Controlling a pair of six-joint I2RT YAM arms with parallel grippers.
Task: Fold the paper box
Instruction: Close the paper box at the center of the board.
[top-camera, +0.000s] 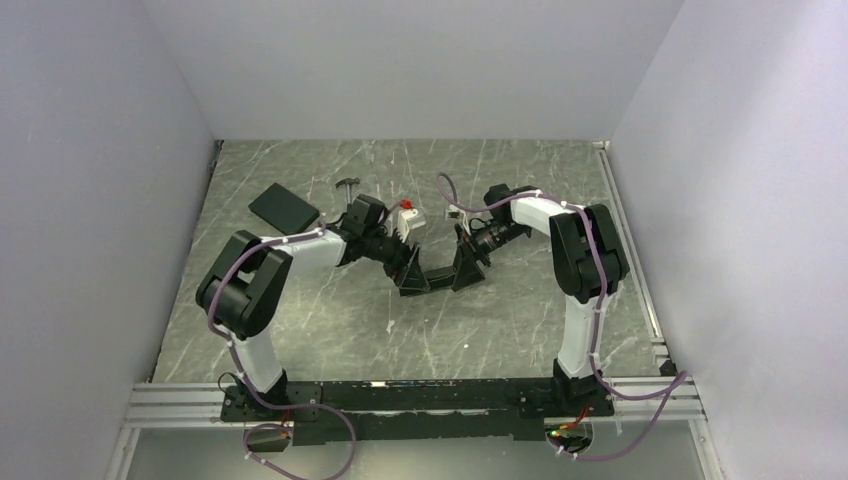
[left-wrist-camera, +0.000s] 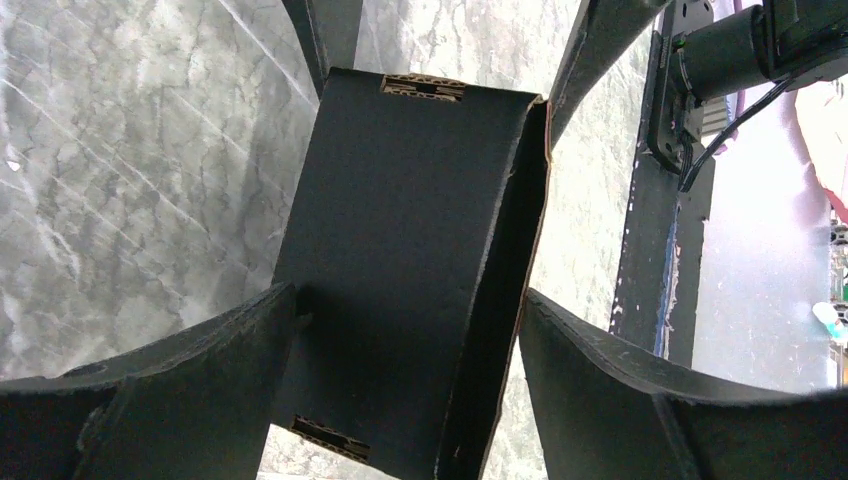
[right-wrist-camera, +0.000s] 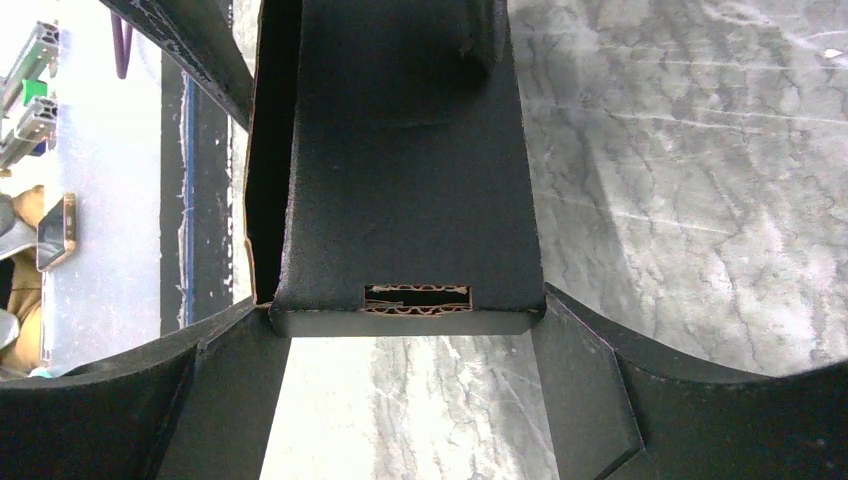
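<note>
The paper box (top-camera: 440, 274) is a narrow, matte black folded cardboard piece in the middle of the table, between the two grippers, which face each other. In the left wrist view the box (left-wrist-camera: 400, 200) runs lengthwise between the fingers of my left gripper (left-wrist-camera: 410, 295). The jaws stand wide: the left finger (left-wrist-camera: 200, 380) meets the box's edge and the right finger (left-wrist-camera: 620, 370) stands just clear of it. In the right wrist view the box's slotted end (right-wrist-camera: 400, 150) sits between the tips of my right gripper (right-wrist-camera: 405, 300). Its jaws are spread wide, a tip at each corner.
A plain black slab (top-camera: 283, 208) lies at the back left, with a small hammer-like tool (top-camera: 347, 185) beside it. A red-and-white piece is mounted on the left wrist. Grey walls close in three sides, and aluminium rails (top-camera: 400, 392) run along the near edge.
</note>
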